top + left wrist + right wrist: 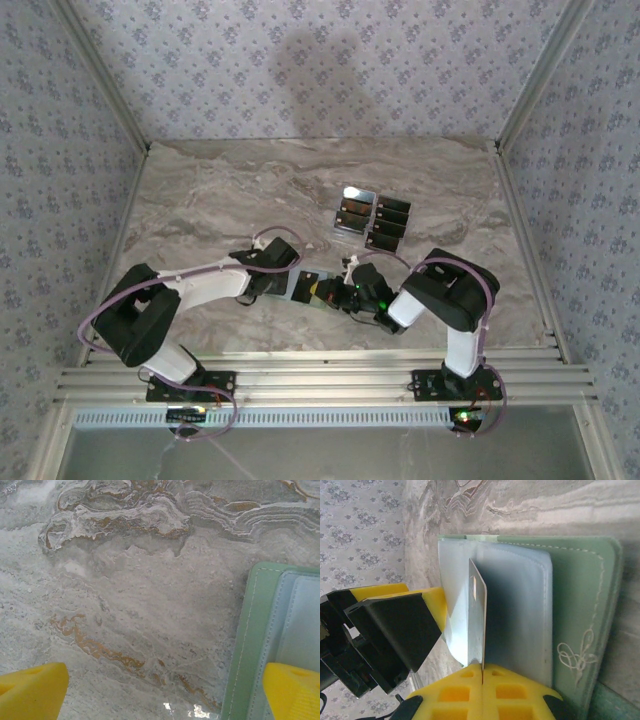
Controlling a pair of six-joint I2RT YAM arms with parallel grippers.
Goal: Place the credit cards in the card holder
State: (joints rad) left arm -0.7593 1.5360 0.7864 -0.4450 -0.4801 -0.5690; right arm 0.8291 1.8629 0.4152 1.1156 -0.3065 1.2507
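Near edge of table (200,200), abt centre: R gripper (482,672) jaws pressed together, pinching one credit card (477,612) by its end. Card stands edge-on over grey-blue inside of open card holder (580,605), which lies flat. L gripper (162,692) just beside, jaws spread wide, one fingertip (295,690) over holder's edge. Farther back, right of centre: other credit cards (378,222) flat in rows.

Counter (125,605) looked like polished veined marble, slight gloss. Card holder (580,580) was matt pale-green leatherette, stitched, smooth grey-blue lining. Credit card (477,620) was glossy plastic.
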